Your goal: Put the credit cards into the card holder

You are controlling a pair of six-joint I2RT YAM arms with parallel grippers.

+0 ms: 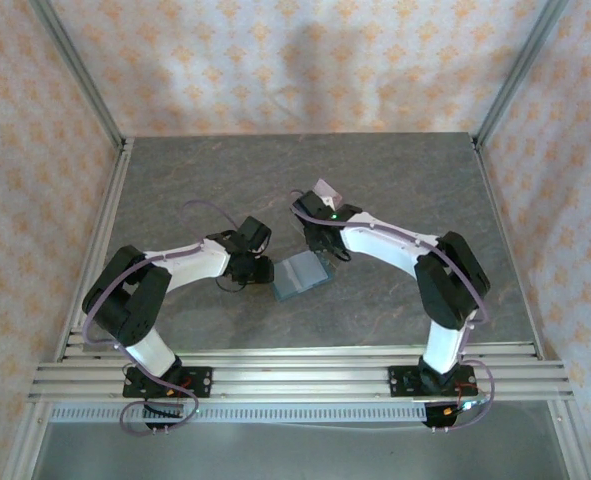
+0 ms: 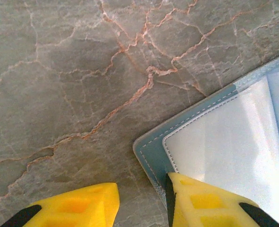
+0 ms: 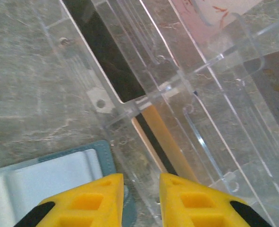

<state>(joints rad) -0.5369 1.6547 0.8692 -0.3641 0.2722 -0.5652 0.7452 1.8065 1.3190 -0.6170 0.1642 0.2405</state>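
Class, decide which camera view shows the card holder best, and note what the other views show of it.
The left wrist view: the card holder is large and sharp there, its teal stitched edge and clear sleeves plain, though cropped. The top external view shows it whole but small; the right wrist view catches one corner.

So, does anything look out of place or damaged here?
Nothing stands out. The holder lies open and flat on the table, beside the clear rack; nothing is spilled or visibly damaged.
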